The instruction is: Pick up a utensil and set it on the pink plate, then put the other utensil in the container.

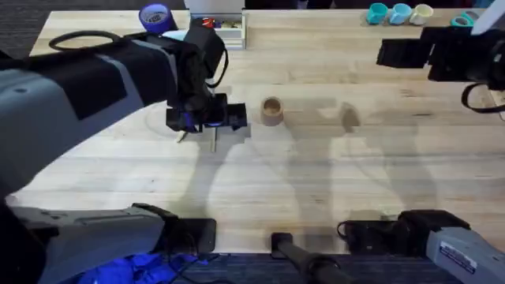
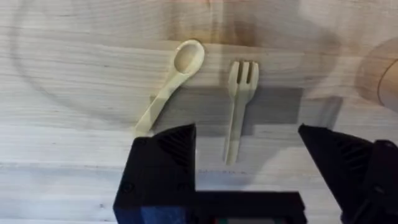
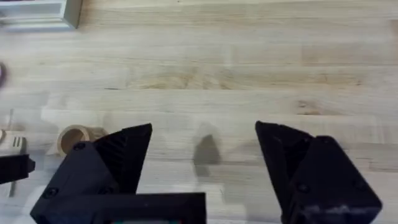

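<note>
The left gripper (image 2: pixel 245 168) hangs wide open and empty over the fork (image 2: pixel 239 106) lying flat on the desk (image 2: pixel 74 81) — the spoon (image 2: pixel 171 84) just beside it could get nudged or caught too. The right gripper (image 3: pixel 202 171) also gapes empty.

overhead: fixed above arm bases, looks down + fwd over whole bench (image 1: pixel 331 181).
left wrist: close, straight down at fork (image 2: pixel 239 106) + spoon (image 2: pixel 171 84).
right wrist: raised, slanted across bench.
shared: container (image 1: pixel 271 111), overhead + right wrist.
</note>
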### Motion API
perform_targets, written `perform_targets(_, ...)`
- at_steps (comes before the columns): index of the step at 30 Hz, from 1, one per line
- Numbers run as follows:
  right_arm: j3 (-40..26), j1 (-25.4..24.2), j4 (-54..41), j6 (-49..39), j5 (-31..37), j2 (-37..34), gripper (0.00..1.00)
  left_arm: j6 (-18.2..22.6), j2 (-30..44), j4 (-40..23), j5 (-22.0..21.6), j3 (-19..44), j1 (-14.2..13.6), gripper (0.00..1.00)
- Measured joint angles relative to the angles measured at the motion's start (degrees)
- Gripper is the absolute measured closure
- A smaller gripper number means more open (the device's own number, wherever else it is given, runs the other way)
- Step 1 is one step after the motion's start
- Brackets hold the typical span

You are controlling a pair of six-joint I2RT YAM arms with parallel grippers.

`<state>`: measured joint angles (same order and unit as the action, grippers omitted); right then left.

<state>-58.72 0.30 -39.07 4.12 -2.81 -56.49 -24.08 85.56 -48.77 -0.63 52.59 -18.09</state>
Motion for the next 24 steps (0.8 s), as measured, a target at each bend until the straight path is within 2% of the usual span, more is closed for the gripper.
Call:
perform_targets(9, 0.0, 0.02, -0.07, 0.02, -2.88, 0.0, 0.004, 0.02, 0.0, 0.86, 0.0, -2.17, 0.0, 0.009)
perform_targets(19, -0.02, 0.02, -1.43, -3.11, -13.72, -2.43, 0.005, 0.02, 0.0, 1.04, 0.0, -2.31, 0.0, 0.009)
perform_targets(24, -0.02, 0.02, -5.34, -4.65, -16.29, -3.15, 0.004, 0.02, -0.02, 2.07, 0.0, -2.31, 0.0, 0.009)
